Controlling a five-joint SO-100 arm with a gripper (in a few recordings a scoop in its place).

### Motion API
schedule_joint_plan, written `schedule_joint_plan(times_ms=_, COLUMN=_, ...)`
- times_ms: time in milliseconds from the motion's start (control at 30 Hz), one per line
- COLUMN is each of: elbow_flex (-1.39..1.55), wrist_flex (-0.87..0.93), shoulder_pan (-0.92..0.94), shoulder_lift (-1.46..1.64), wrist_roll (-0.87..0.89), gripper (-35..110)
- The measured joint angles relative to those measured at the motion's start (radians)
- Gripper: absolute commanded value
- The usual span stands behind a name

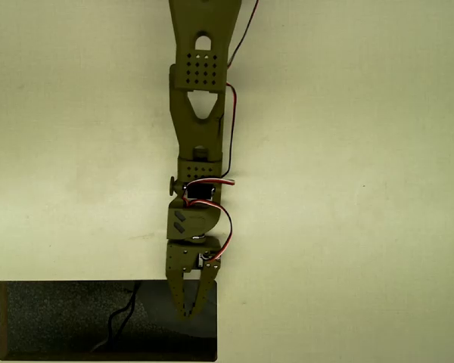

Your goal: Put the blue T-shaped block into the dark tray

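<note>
My olive gripper (188, 308) points down the picture and hangs over the right part of the dark tray (53, 321), which lies along the bottom edge at the left. Its two fingers taper to tips that nearly meet, with only a narrow dark wedge between them higher up. Nothing shows between the fingers. The blue T-shaped block is out of view; whether it lies under the gripper cannot be told. The tray's speckled floor is bare apart from a thin, dark, wire-like line (122, 318).
The olive arm (200, 113) runs from the top edge down the middle, with red and black wires along its right side. Pale tabletop (363, 227) surrounds it on both sides. The tray's right rim (215, 333) ends just right of the gripper.
</note>
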Motion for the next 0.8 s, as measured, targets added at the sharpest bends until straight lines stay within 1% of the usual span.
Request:
schedule_joint_plan(times_ms=167, elbow_flex=-0.077, wrist_flex=-0.049, shoulder_pan=0.000, shoulder_lift=-0.069, wrist_roll=-0.012, gripper=0)
schedule_joint_plan(times_ms=433, elbow_flex=-0.104, wrist_flex=-0.138, shoulder_pan=-0.037, shoulder_lift=-0.121, wrist_roll=-0.011, gripper=0)
schedule_joint_plan(times_ms=800, elbow_flex=-0.132, wrist_flex=-0.138, shoulder_pan=-0.037, shoulder_lift=-0.143, wrist_roll=0.006, gripper=0)
